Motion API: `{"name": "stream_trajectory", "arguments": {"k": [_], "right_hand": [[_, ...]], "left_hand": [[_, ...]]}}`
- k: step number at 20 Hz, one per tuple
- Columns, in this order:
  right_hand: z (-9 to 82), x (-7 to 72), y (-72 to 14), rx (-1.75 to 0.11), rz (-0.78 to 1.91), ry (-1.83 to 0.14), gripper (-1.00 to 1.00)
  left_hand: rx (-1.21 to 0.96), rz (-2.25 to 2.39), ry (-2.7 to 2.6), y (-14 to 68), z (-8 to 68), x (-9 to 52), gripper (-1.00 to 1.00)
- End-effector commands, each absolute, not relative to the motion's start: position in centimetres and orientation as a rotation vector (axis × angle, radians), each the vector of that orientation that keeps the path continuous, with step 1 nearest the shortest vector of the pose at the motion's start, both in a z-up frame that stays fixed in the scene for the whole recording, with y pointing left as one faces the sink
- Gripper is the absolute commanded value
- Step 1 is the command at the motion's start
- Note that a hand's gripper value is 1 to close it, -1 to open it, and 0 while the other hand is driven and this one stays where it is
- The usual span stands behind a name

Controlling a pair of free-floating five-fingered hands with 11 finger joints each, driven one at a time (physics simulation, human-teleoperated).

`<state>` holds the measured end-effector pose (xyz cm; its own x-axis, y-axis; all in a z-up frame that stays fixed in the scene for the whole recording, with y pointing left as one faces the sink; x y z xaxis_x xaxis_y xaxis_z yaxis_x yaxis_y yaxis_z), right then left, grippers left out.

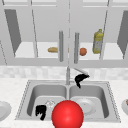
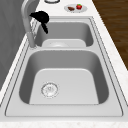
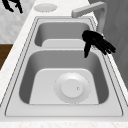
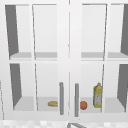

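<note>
My right hand (image 1: pixel 80 78) hovers open just under the faucet's spout (image 1: pixel 81 71), above the back edge of the right basin. In the right side view this hand (image 3: pixel 96 42) has straight fingers pointing at the back wall and the thumb hanging down. The left side view has it (image 2: pixel 40 17) beside the faucet's post (image 2: pixel 29 30). My left hand (image 1: pixel 40 111) floats at the sink's front left edge, its fingers hanging loose and holding nothing; it also appears (image 3: pixel 12 5) off the counter's front. A big red ball (image 1: pixel 67 115) sits low in the middle, before the sink.
A white plate (image 3: pixel 72 87) lies in the right basin (image 1: pixel 100 93); the left basin (image 2: pixel 67 85) has a drain (image 2: pixel 50 89). Plates stand on both counters (image 1: pixel 3 110) (image 2: pixel 75 8). Behind shut glass cabinet doors (image 4: pixel 61 98) lie a roll (image 4: pixel 53 103), a round orange fruit (image 4: pixel 83 105) and a bottle (image 4: pixel 97 95).
</note>
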<state>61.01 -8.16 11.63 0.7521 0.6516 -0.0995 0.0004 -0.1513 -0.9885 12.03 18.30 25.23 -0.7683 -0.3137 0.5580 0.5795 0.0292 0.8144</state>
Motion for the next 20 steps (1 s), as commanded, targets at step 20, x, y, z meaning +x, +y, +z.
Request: {"name": "stream_trajectory", "arguments": {"k": [20], "right_hand": [[11.4,54.2,-11.9,-1.552,0.803,-0.694,-1.0]], "left_hand": [[-0.272,-1.807,-1.679,18.3,25.2,12.0,0.0]]}}
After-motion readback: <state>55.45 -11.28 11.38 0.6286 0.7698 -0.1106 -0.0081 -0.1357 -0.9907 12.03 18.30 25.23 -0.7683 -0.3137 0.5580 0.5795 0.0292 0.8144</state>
